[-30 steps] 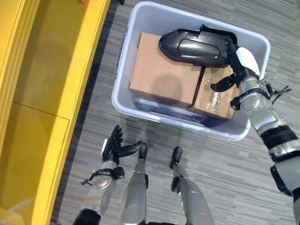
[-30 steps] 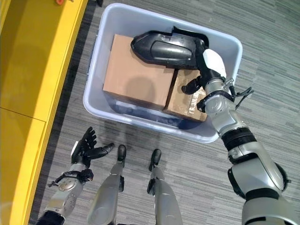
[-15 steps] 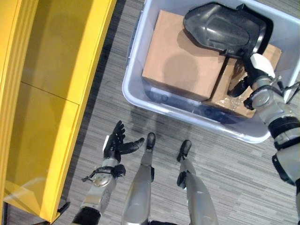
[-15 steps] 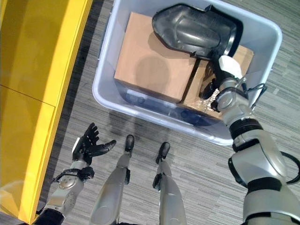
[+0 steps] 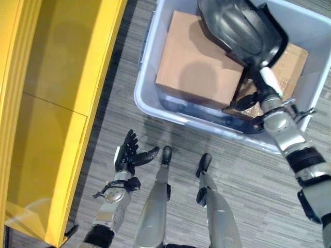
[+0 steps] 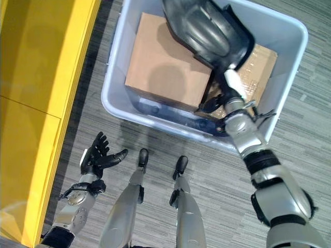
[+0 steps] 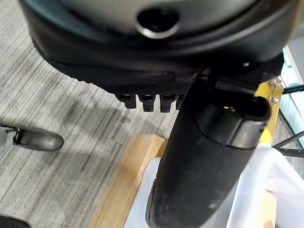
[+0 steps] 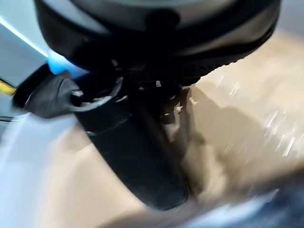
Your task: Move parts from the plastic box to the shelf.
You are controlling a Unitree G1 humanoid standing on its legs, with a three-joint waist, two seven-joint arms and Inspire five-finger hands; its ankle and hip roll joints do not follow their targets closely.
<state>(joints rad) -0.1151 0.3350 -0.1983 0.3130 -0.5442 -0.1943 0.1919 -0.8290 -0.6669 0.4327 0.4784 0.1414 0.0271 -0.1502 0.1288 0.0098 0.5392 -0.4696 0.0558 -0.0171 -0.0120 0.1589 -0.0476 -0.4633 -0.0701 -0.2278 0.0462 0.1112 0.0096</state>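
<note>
The right hand (image 5: 258, 89) had its fingers on the black part (image 5: 242, 32), lowering it into the plastic box (image 5: 150, 98). The left hand (image 5: 126, 155) hung idle, fingers spread and empty. Next, I judge, the part needed setting down in the plastic box.

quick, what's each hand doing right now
Left hand: open, fingers spread, holding nothing, over the floor.
Right hand: holding the black part, lowering it into the plastic box.

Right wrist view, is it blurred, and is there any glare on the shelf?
Right wrist view: motion-smeared, the cardboard box streaked with glints around the right hand. Left eye view: sharp, with a pale glare patch low on the yellow shelf.
</note>
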